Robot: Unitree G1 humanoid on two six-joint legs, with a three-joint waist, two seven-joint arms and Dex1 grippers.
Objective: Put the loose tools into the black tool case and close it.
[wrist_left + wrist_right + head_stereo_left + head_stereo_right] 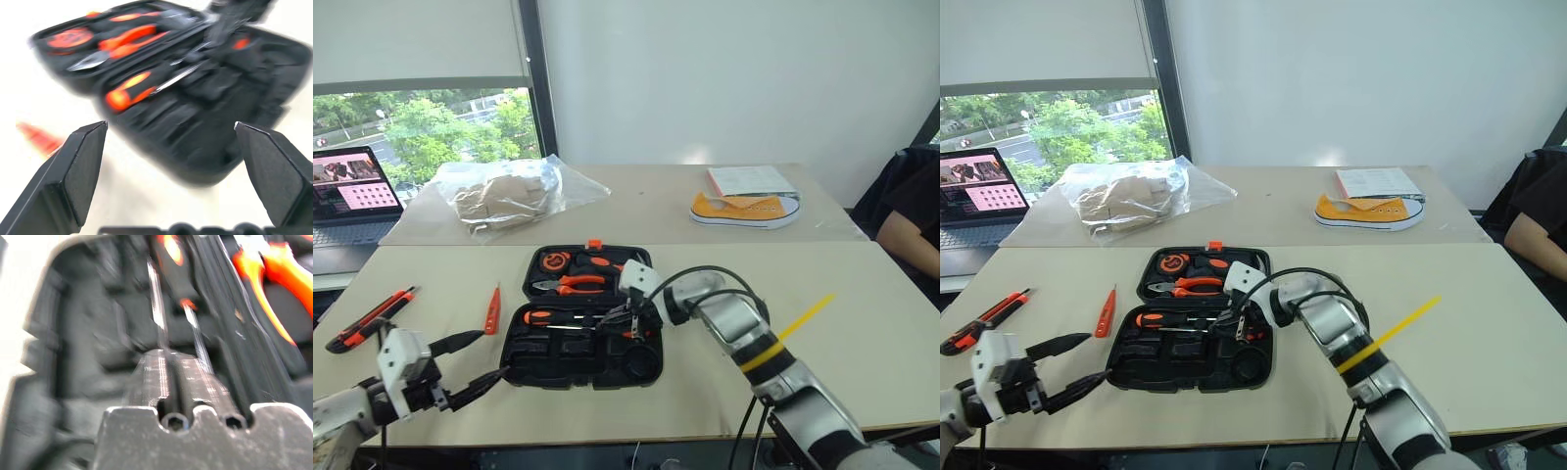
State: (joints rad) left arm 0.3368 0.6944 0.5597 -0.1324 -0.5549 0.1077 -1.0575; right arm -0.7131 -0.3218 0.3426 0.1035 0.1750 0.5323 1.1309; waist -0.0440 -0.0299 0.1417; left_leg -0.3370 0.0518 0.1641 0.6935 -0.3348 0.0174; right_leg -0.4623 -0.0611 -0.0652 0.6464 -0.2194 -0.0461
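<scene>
- Plainly, bare table stretches to the right of the open tool case.
- Left claw, spread wide, hovers just left of the case's near corner; utility knife and pen tool lie beyond.
- Right claw reaches leftward over the case, fingers nearly together around a screwdriver shaft.

1. Near beige table — open black tool case, utility knife and small orange pen-like tool.
2. Far table — plastic bag, yellow shoe, papers; laptop on a separate surface to the left.
</scene>
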